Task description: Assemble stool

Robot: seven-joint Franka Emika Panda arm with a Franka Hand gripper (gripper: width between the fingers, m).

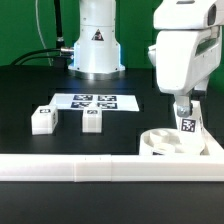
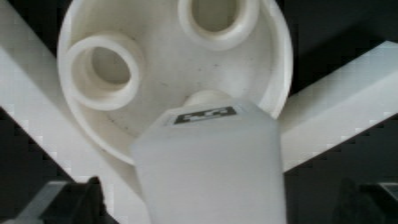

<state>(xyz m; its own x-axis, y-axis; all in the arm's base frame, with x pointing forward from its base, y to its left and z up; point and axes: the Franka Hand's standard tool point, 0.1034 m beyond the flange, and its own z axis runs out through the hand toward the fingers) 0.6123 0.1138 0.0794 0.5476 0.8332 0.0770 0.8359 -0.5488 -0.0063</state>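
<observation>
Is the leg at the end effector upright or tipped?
Upright: the leg stands vertical over the seat, between the end effector's open fingers.

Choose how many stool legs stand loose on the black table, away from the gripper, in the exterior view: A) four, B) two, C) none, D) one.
B: a first leg and a second leg stand near the marker board; the third leg is between the gripper's open fingers over the seat.
</observation>
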